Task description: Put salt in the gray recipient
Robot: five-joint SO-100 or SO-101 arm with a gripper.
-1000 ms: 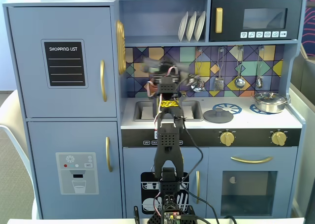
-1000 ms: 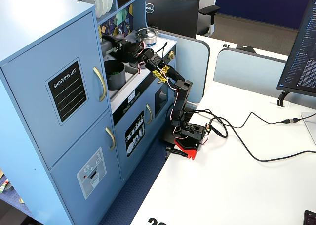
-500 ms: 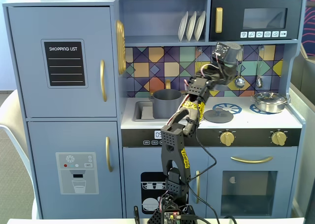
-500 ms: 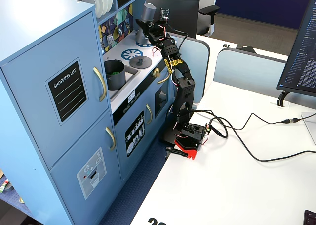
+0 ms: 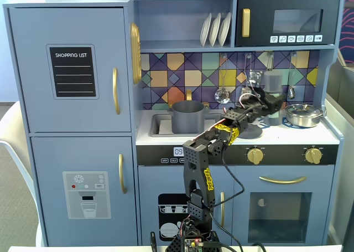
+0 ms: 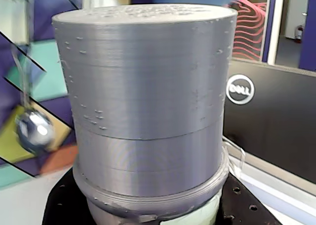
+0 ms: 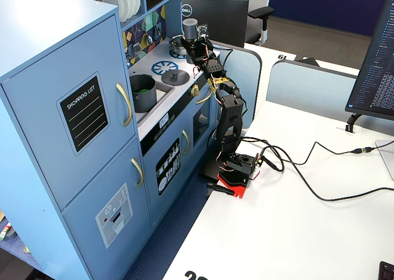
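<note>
Lid [image 5: 247, 131] and pan [image 5: 303, 114] flanking salt [image 5: 272, 94]

Blue toy kitchen, gray cookware, black arm.

The play kitchen [image 5: 72, 97] is pale blue with gold handles [image 5: 115, 90] and a back wall tiled in a geometric mosaic [image 5: 166, 75] of yellow, teal, purple, orange and navy. The pot [image 5: 188, 117] is matte gray, the salt shaker [image 5: 272, 94] plain gray with a pale green strip at its foot in the wrist view, the pan [image 5: 303, 114] shiny silver. The plates [image 5: 215, 29] are white. The arm [image 5: 196, 169] is black with yellow patterned bands, on a red base [image 7: 233, 183]. The tabletop [image 7: 295, 224] is white.
</note>
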